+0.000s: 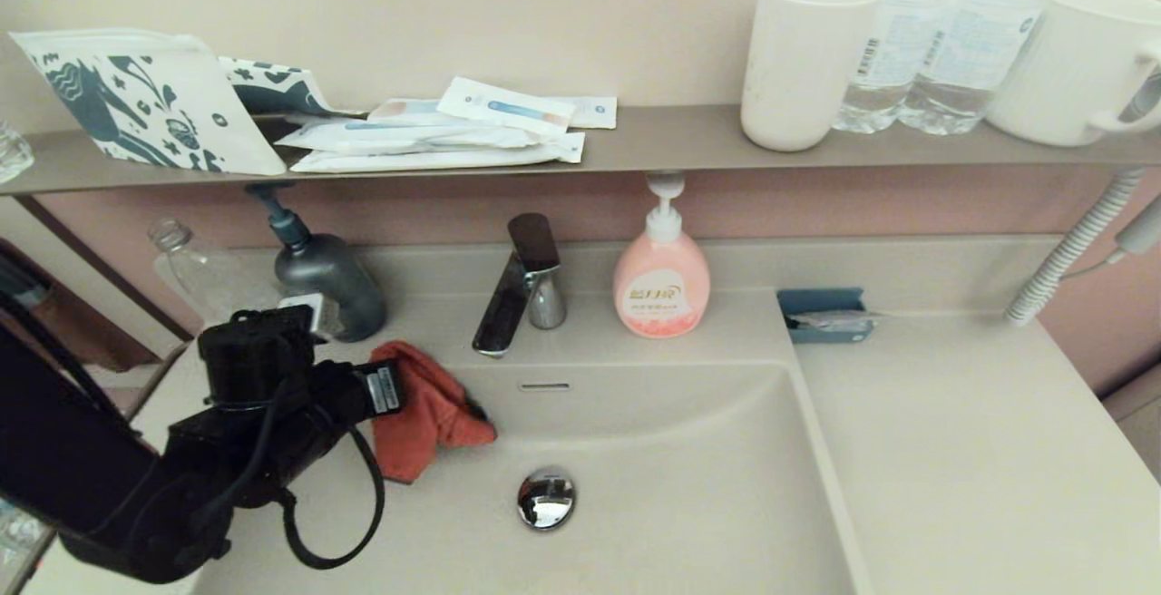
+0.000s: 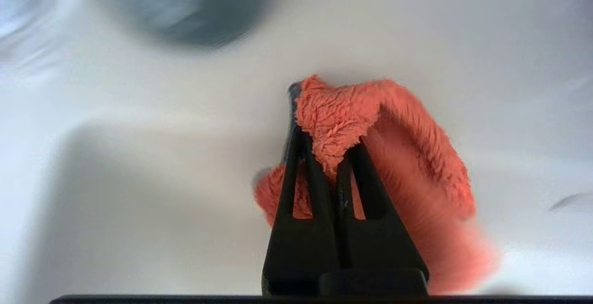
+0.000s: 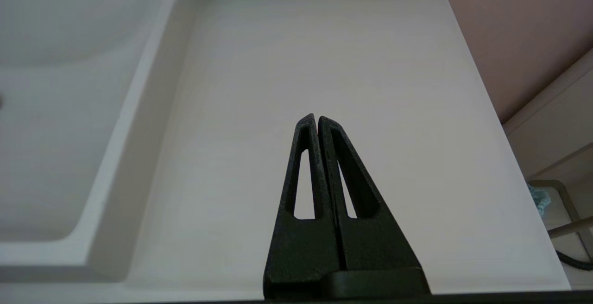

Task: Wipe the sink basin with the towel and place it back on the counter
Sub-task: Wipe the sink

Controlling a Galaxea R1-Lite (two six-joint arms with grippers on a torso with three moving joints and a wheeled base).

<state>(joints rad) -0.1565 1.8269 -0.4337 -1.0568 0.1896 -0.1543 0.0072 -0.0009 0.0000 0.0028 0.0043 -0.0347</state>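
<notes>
The left arm point(image 1: 181, 477) is matte black and bulky, with rounded joint housings, a black cable looping loose beneath the wrist, and a small white label with dark print near the front. Each gripper, left point(image 2: 324, 155) and right point(image 3: 317, 121), has two tapered black fingers with long triangular cut-outs and a grainy surface.

Head view: the left gripper point(image 1: 399, 391) is largely masked by its own wrist housing and the towel point(image 1: 426, 414); its jaws cannot be seen there. The right arm is out of frame. Two water bottles point(image 1: 925, 42) on the shelf point(image 1: 653, 146) are cut off at the top edge.

Left wrist view: a dark rounded object point(image 2: 185, 7) and the sink basin point(image 2: 139, 179) behind the towel are blurred; contact between cloth and basin cannot be determined.
</notes>
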